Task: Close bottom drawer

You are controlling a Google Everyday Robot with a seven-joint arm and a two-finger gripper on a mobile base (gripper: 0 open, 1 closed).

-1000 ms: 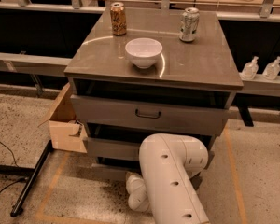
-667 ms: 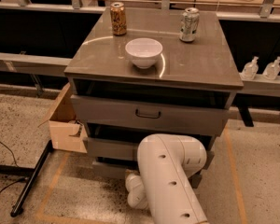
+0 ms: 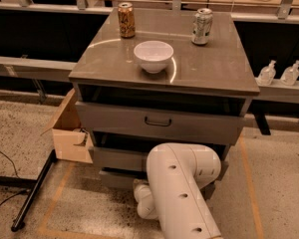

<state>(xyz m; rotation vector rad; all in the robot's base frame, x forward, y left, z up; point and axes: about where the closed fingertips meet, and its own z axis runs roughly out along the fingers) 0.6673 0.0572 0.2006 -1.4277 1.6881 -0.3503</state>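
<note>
The grey cabinet has three drawers, all pulled out a little. The bottom drawer (image 3: 114,179) is the lowest. Only the left part of its short front panel shows, sticking out slightly under the middle drawer (image 3: 117,158). Its handle is hidden. My white arm (image 3: 182,193) reaches down in front of the cabinet and covers the rest of the bottom drawer. My gripper is partly hidden behind the arm's lower end, low at the bottom drawer's front near the floor.
The top drawer (image 3: 158,121) has a dark handle. On the cabinet top stand a white bowl (image 3: 153,55), an orange can (image 3: 125,20) and a silver can (image 3: 202,26). An open cardboard box (image 3: 70,133) sits at the left. A black stand leg (image 3: 35,193) lies on the floor.
My arm has shifted slightly to the left. The bottom drawer has moved in slightly. The things on top look unchanged.
</note>
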